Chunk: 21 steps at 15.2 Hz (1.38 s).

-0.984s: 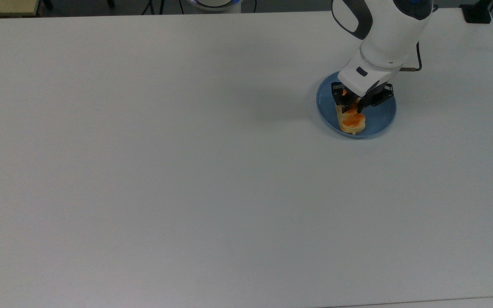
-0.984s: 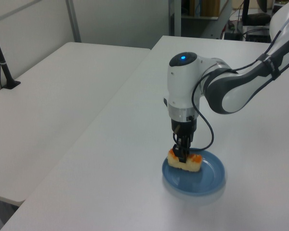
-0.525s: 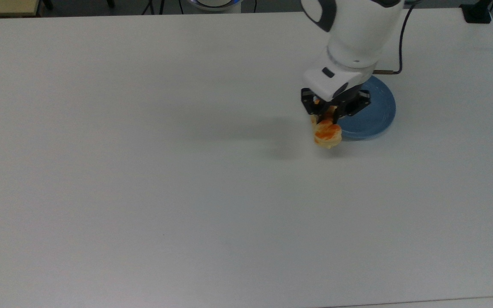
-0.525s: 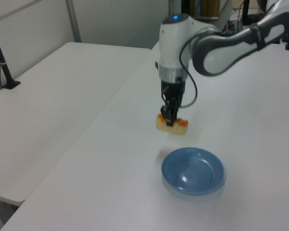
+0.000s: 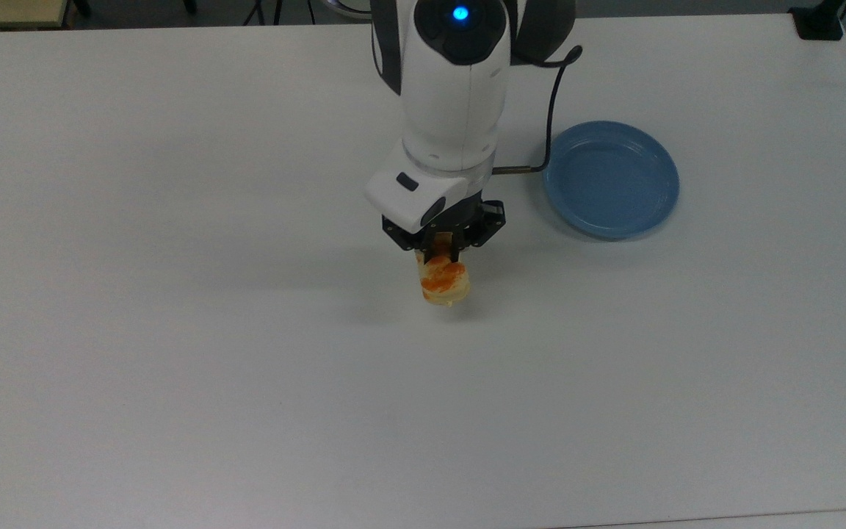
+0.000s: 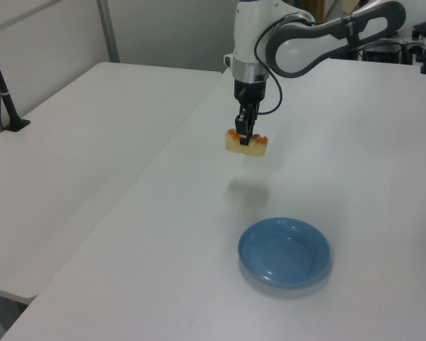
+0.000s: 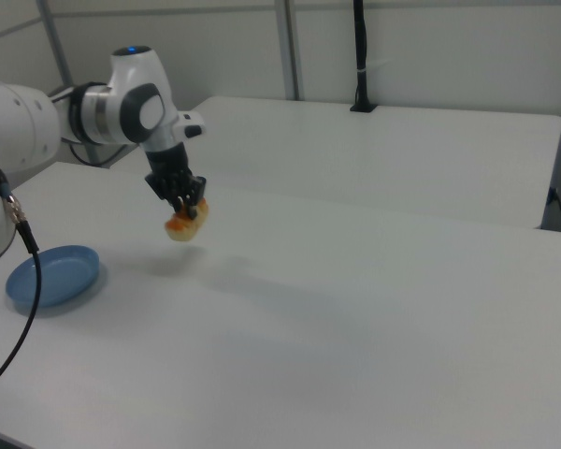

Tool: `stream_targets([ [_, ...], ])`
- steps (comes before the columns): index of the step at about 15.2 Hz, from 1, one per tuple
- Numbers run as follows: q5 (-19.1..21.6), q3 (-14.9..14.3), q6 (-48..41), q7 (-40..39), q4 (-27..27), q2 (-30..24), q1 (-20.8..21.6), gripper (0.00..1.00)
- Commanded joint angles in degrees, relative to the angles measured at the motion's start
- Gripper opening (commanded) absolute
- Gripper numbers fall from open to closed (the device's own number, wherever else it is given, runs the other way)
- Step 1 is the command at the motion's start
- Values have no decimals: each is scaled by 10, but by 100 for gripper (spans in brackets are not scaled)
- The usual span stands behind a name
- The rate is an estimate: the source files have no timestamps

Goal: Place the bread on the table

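- above the table (image 5: 173, 367), clear of its surface, the gripper (image 5: 443, 253) pinches the bread (image 5: 443, 283) from above, fingers closed on its middle; the left view shows the bun (image 6: 246, 143) hanging level with a shadow on the white top below it.
- the bread is well apart from the plate (image 5: 612, 178), which sits bare toward the top view's right; in the right view the plate (image 7: 54, 275) lies at the right view's left, the bun (image 7: 182, 227) airborne beside it.
- judged step: carry done or nearly so, lowering and release next. the task is probably past its midpoint, since the bun is off the plate but not yet down.
- to do it well: descend straight down over the open white surface, slowly, until the bun's underside meets the top; only then spread the fingers.
- letting go from this height would likely make the bun bounce or roll, so contact first.
- after opening, lift straight up so the fingers don't drag the bun sideways.
- keep the trailing cable (image 5: 551, 110) away from the plate on the way.
- count: one bread, one plate, one arm (image 6: 319, 32) with one gripper, one cable; a second white table (image 6: 64, 142) stands alongside in the left view, with a black post (image 6: 1, 82) on it.
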Motion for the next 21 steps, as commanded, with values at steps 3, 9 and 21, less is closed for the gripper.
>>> stream_targets([
  [3, -53, -1, 54, -29, 16, 66, -27, 31],
  [9, -56, -2, 67, -25, 16, 79, -38, 100],
  [21, 43, -1, -202, 31, -3, -161, -93, 100],
])
